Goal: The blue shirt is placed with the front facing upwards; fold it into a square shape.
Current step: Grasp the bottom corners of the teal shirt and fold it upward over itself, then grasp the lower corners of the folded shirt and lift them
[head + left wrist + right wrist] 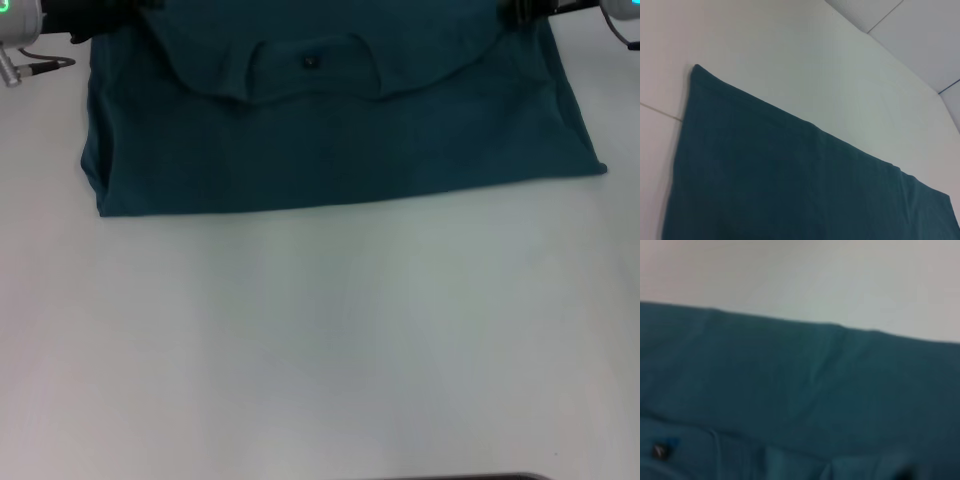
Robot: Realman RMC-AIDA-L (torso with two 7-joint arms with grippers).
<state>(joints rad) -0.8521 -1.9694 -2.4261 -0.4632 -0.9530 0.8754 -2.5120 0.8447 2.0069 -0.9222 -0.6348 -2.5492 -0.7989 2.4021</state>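
The blue shirt (340,140) lies on the white table (320,350) at the far side, folded into a wide band with its straight fold edge toward me. Its round neck and small dark label (310,61) face up, and a curved fabric edge drapes across the upper layer. My left gripper (90,22) is at the shirt's far left corner, and my right gripper (520,12) is at its far right corner. Both are cut off by the frame's top. The left wrist view shows plain shirt fabric (790,185). The right wrist view shows fabric (790,390) with the label (660,451).
Bare white tabletop stretches from the shirt's near edge to the front. A thin dark strip (500,477) shows at the front edge. Beyond the table's far edge, the left wrist view shows a tiled floor (920,35).
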